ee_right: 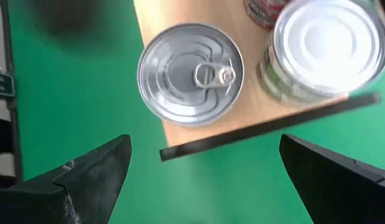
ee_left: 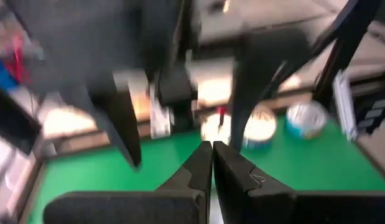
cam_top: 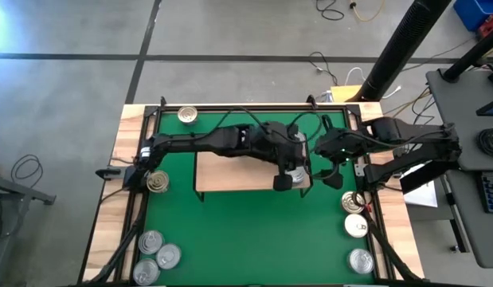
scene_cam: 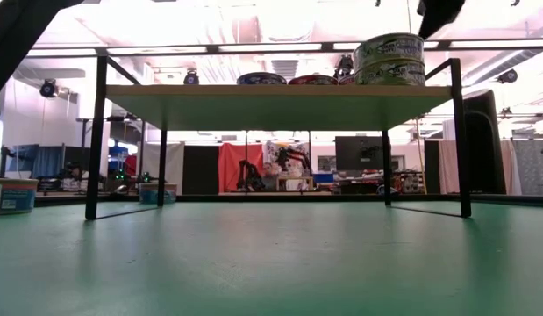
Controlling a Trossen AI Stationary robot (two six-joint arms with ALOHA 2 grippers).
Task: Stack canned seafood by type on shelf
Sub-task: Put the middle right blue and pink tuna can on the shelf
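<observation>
Tins upright on my shelf (ee_right: pixel 242 127), ringed lid (ee_right: pixel 190 73) up (stack (scene_cam: pixel 389 60) beside), right gripper (ee_right: pixel 204 171) wide, empty, left gripper (ee_left: pixel 212 163) closed, empty.

The light-wood shelf (cam_top: pixel 230 171) stands mid-mat on thin black legs, carrying silver tins (ee_right: pixel 191 74) near its right edge (one pull-ring lid faces up). Loose tins (cam_top: pixel 157 259) cluster at the mat's corners.

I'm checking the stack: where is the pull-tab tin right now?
In the right wrist view, the pull-tab tin sits on the shelf near its corner edge, beside a taller tin stack, with the open right pincer hovering over it.
</observation>
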